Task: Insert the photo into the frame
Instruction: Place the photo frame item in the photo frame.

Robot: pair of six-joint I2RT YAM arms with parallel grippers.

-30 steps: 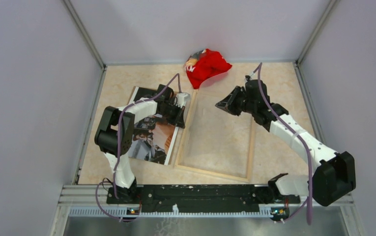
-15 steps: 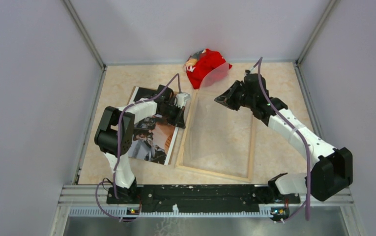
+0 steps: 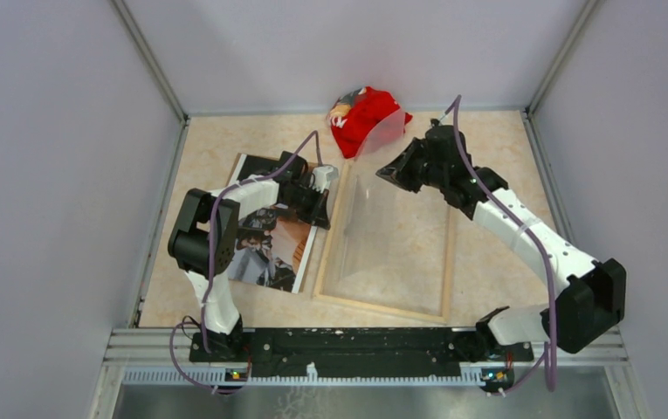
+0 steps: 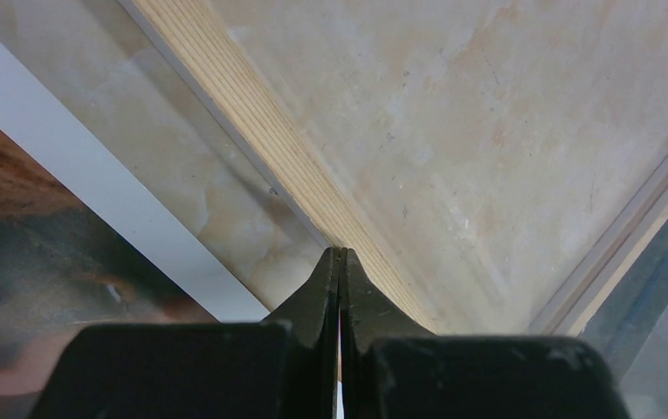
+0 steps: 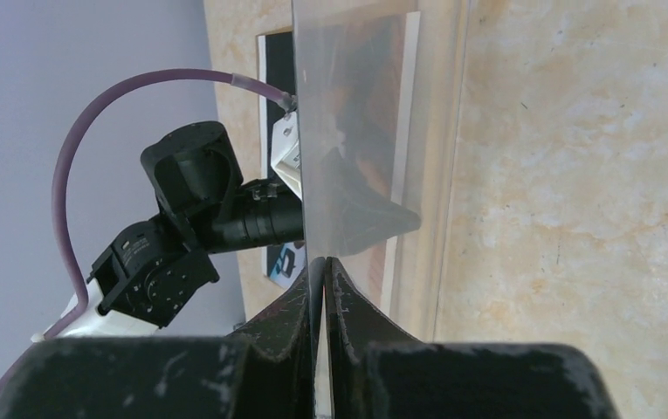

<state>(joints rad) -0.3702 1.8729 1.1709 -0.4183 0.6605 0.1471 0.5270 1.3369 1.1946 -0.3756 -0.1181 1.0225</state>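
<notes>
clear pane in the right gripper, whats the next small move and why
Probably tilt the pane's far edge a little higher, then swing it off the frame. The right gripper is shut on that edge and the pane stands tilted, its near end apparently low in the frame. The left gripper, shut, sits at the frame's wood edge. The photo lies beside the frame.

My tilted clear pane [image 3: 382, 236] stands across the frame [image 3: 378, 305] opening at centre, blocking entry from above. My left arm [image 3: 251, 190] overhangs the photo [image 3: 269, 257]. A red cloth [image 3: 367, 118] crowds the top centre. The table [image 3: 216, 140] is open at upper left.
</notes>
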